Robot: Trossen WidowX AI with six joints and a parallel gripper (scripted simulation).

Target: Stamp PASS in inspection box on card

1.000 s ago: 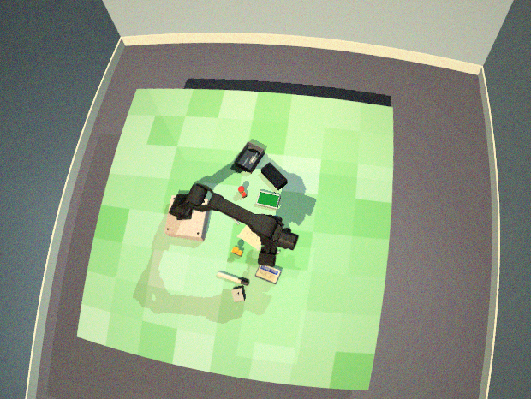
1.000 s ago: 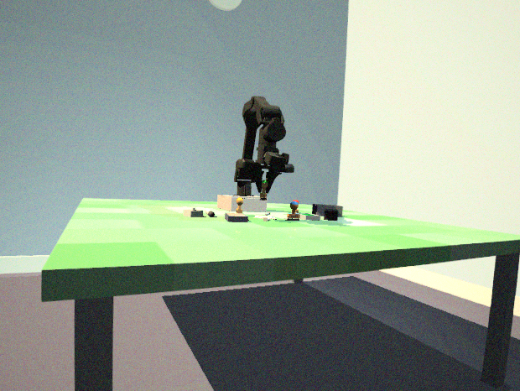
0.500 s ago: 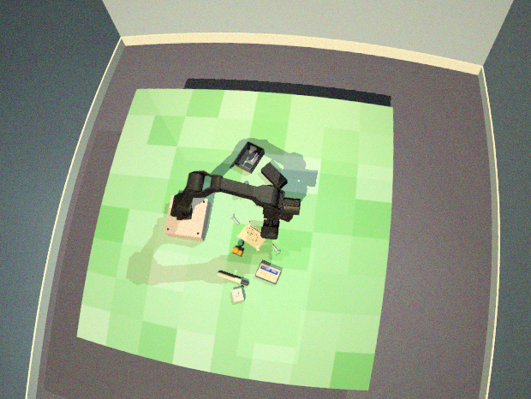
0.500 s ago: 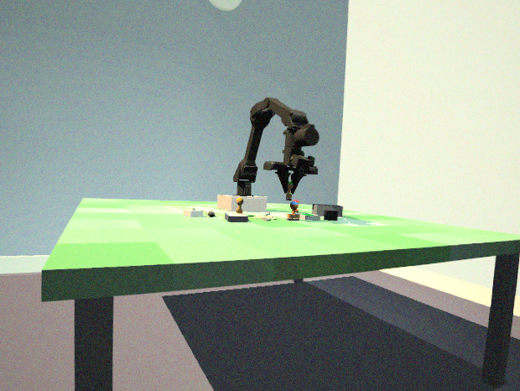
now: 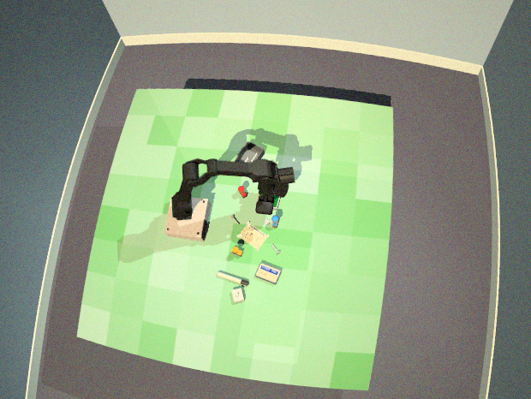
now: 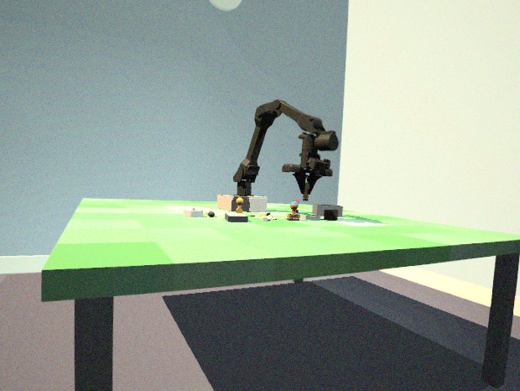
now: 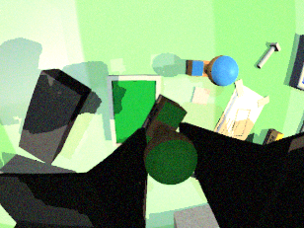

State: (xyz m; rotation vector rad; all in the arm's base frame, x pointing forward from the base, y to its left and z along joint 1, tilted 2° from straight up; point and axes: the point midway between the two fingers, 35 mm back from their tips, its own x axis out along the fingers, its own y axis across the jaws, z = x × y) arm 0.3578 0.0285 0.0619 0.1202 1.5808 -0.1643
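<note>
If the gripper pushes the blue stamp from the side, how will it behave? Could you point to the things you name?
The blue stamp (image 5: pixel 275 218) (image 7: pixel 223 70) would probably tip rather than slide, since its round knob stands high above a small base. Once down, it might roll a little on that knob, though the blocky base should soon stop it.

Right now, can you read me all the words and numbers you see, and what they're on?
None I can read for sure.
Flat box: pale letters on its blue band, too blurred.
Card: small dark marks, too blurred.
White block: a tiny mark, too small to tell.
</note>
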